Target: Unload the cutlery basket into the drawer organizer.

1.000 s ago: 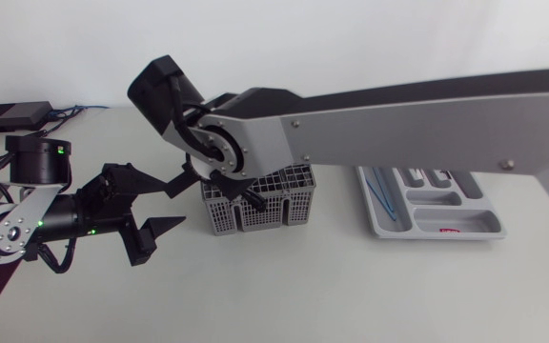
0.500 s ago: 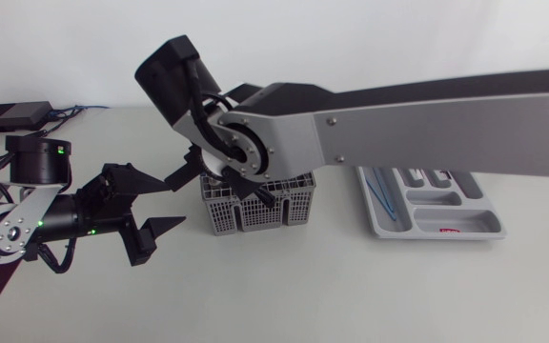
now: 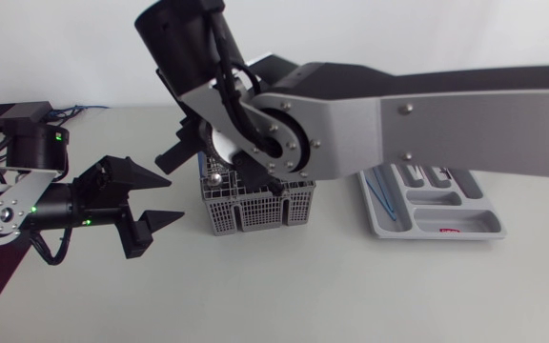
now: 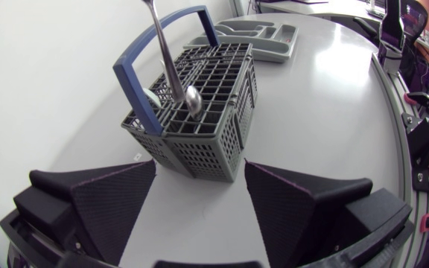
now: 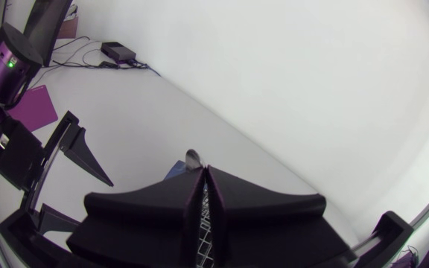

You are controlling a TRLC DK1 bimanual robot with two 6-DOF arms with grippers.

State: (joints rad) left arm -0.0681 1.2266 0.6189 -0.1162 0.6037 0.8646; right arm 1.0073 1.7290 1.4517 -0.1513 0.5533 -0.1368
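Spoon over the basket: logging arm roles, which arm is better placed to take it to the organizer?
Right: the right gripper is shut on the spoon, organizer on its side; left gripper open beside the basket.

Grey lattice basket [image 4: 222, 134] with blue handle [image 4: 134, 100] — silver spoon [image 4: 193, 99], grey organizer [image 3: 475, 217]

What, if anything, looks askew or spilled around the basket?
Nothing stands out. The cutlery basket stands upright, the spoon hangs handle-down over it in the right gripper, and the left gripper is open beside it.
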